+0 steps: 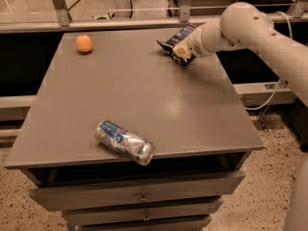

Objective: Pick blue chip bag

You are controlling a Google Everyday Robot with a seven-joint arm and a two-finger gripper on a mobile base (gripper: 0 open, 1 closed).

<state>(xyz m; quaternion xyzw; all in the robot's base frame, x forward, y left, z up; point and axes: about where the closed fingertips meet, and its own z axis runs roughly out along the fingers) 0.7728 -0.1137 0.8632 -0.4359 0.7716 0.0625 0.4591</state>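
The blue chip bag (174, 43) is dark navy with white lettering and pale edges. It is tilted up at the far right of the grey table (134, 95), with its lower corner close to the surface. My gripper (184, 50) is at the end of the white arm (250, 28) that reaches in from the right. It is shut on the bag's right side, and the fingers are visible in front of the bag.
A crushed silver-blue drink can (124, 142) lies near the table's front edge. An orange (84, 43) sits at the far left corner. Drawers (139, 196) are under the tabletop. A metal rail and frame run behind the table.
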